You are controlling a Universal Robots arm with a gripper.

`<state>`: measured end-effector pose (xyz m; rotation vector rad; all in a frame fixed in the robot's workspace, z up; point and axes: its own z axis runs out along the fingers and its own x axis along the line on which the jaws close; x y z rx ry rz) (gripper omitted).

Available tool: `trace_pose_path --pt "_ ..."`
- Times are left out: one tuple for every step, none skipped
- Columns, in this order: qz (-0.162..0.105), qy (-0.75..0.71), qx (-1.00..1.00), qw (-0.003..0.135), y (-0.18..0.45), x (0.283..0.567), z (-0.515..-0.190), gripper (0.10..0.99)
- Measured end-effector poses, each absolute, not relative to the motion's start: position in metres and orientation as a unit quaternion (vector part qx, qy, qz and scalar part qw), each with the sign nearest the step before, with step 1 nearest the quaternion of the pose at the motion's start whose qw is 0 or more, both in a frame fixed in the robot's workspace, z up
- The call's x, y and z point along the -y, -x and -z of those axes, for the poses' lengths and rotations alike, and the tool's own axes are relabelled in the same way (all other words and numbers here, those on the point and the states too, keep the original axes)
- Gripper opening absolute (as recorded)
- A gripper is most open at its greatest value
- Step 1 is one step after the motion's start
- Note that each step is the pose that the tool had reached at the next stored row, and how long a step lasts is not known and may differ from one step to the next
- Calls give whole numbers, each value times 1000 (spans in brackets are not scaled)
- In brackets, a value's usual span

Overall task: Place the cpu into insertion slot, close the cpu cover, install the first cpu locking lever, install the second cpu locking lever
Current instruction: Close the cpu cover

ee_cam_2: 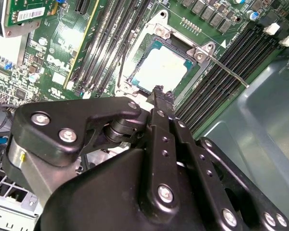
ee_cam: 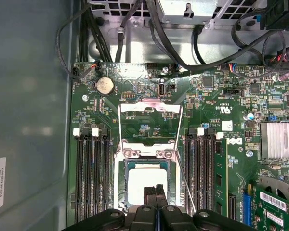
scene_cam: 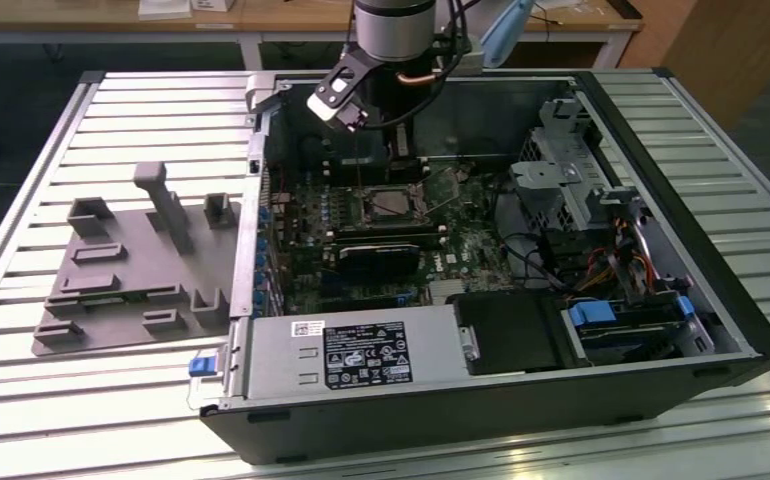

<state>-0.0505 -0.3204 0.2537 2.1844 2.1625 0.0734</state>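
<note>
The cpu (ee_cam: 143, 185) lies flat in the insertion slot (ee_cam: 126, 166), its silver top bright; both also show in the second wrist view, cpu (ee_cam_2: 164, 67) and insertion slot (ee_cam_2: 135, 53). My gripper (ee_cam: 155, 191) hovers over the chip's near edge, fingers pressed together with nothing between them. The second wrist view has my gripper (ee_cam_2: 159, 91) just short of the chip. The cpu cover (ee_cam: 149, 106) is swung open, lying back away from the socket. A thin wire locking lever (ee_cam_2: 231, 72) sticks out beside the socket, unlatched. In the exterior view my gripper (scene_cam: 405, 165) reaches into the open case above the insertion slot (scene_cam: 388, 203).
Long black memory slots (ee_cam: 91, 178) flank the socket on both sides. Black cables (ee_cam: 207, 57) hang across the board's far edge. A grey fixture (scene_cam: 132, 270) lies on the exterior view's left, outside the case. The power supply (scene_cam: 345, 355) and drive cage (scene_cam: 585, 190) crowd the case.
</note>
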Motion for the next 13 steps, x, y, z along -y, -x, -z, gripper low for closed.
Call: trace_pose_path --pt "-24 -710 -703 33 50 320 -254 102" --pt "-24 -710 -703 33 50 320 -254 102" --pt "-24 -710 -703 33 50 320 -254 102" --pt "-24 -710 -703 33 49 320 -254 102" --pt "-24 -710 -703 33 46 320 -254 102" --pt "-24 -710 -703 33 43 320 -254 102" --pt "-23 -710 -703 33 40 320 -254 102" --pt "-23 -710 -703 33 35 320 -254 102" --pt "-23 -710 -703 33 32 320 -254 102" --pt "-23 -710 -703 33 28 320 -254 102" --pt "-23 -710 -703 32 24 320 -254 102" --pt "-23 -710 -703 32 20 320 -254 102" --pt "-23 -710 -703 32 16 320 -254 102"
